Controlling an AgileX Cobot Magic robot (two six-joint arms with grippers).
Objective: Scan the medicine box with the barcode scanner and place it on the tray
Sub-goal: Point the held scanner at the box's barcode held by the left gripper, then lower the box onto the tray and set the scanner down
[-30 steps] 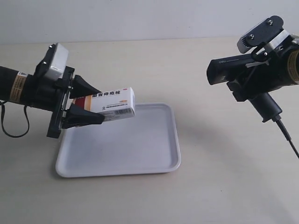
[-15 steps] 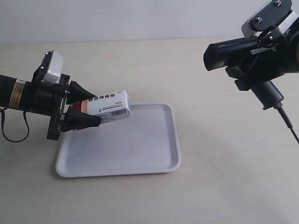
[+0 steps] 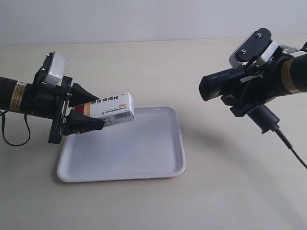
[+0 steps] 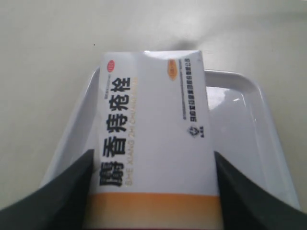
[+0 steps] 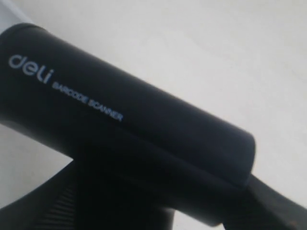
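Note:
My left gripper [image 3: 88, 111] is shut on the medicine box [image 3: 111, 108], a white carton with an orange band at the gripped end; it hangs tilted over the far-left corner of the white tray [image 3: 144, 158]. The left wrist view has the box [image 4: 153, 143] between both black fingers [image 4: 62, 191], with the tray [image 4: 240, 120] below it. My right gripper [image 3: 252, 98] holds the black barcode scanner [image 3: 230, 79] in the air right of the tray, head pointing toward the box. The right wrist view is filled by the scanner's head [image 5: 120, 124].
The scanner's black cable [image 3: 290, 148] trails from the handle down to the right edge. A black cable loop [image 3: 12, 132] hangs under the arm at the exterior view's left. Everything rests on a plain beige tabletop [image 3: 225, 191].
The left gripper dropped slightly with the box, then held still. The right arm lifted the scanner, then brought it lower and toward the box, its head tilted down.

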